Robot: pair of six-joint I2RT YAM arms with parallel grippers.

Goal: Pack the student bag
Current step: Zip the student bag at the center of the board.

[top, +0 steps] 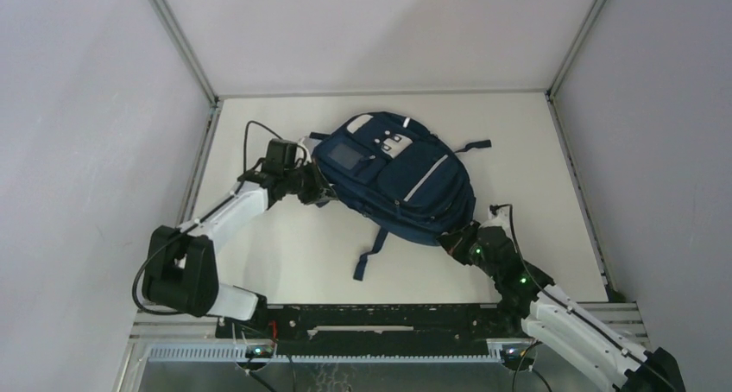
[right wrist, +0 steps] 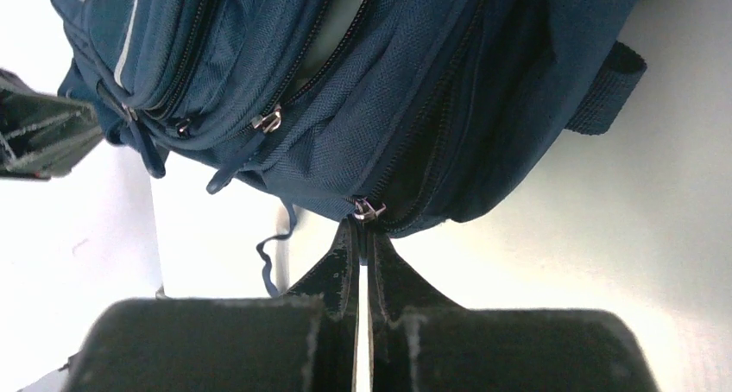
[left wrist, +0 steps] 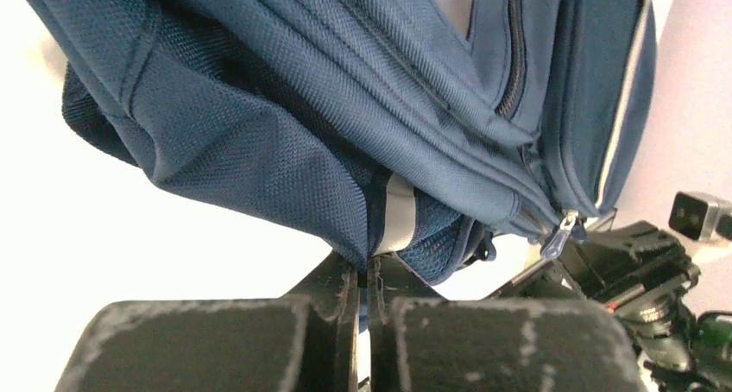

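The navy student bag (top: 397, 178) lies on the white table, front up, with white patches and a grey window near its far left end. My left gripper (top: 321, 189) is shut on a fold of the bag's side fabric (left wrist: 367, 237) at its left edge. My right gripper (top: 451, 238) is at the bag's near right end, shut on a zipper pull (right wrist: 367, 211) of a dark open-looking zip. The bag fills the upper part of the left wrist view (left wrist: 345, 90) and of the right wrist view (right wrist: 345, 81). Other zipper pulls (right wrist: 268, 120) hang free.
A loose strap (top: 369, 252) trails from the bag toward the near edge. Another strap (top: 473, 145) sticks out at the far right. Grey walls close in the table on three sides. A black rail (top: 371, 316) runs along the near edge between the arm bases.
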